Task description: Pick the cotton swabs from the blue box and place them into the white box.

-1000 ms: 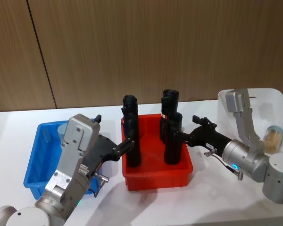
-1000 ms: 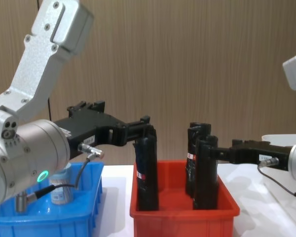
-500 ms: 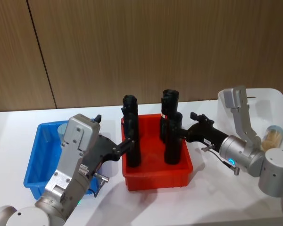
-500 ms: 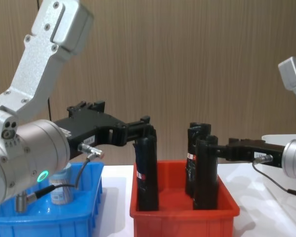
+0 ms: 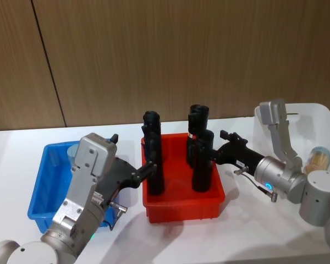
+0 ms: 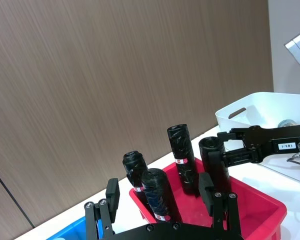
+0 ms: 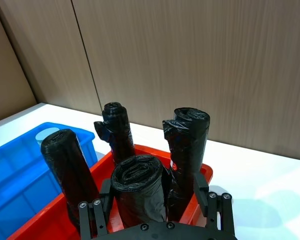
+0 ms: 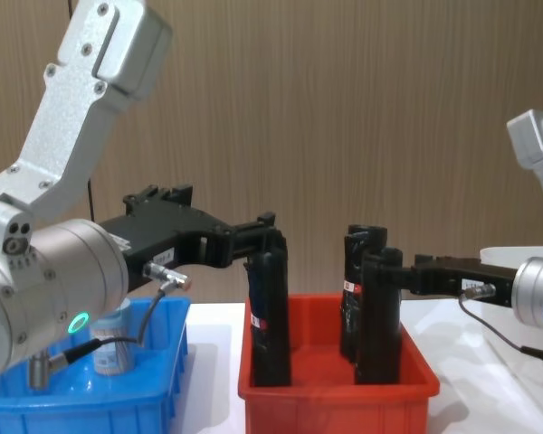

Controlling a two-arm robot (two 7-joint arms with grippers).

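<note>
With one cotton swab jar point(image 5: 319, 161) already in the white box point(image 5: 325, 118) and another point(image 8: 111, 348) waiting in the blue box point(image 5: 45, 187), our left gripper point(image 5: 149, 167) and right gripper point(image 5: 213, 155) both sit spread wide around black rolls point(image 5: 201, 168) in the red bin point(image 5: 182, 204), so next we close the right gripper on its roll.

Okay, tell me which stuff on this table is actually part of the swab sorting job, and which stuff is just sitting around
Part of the job:
- shallow bright blue plastic bin
- clear swab jar with grey-blue lid in it
- translucent white plastic bin
- swab jar already inside it

Just sitting around:
- red plastic bin
- four upright black rolls in it
</note>
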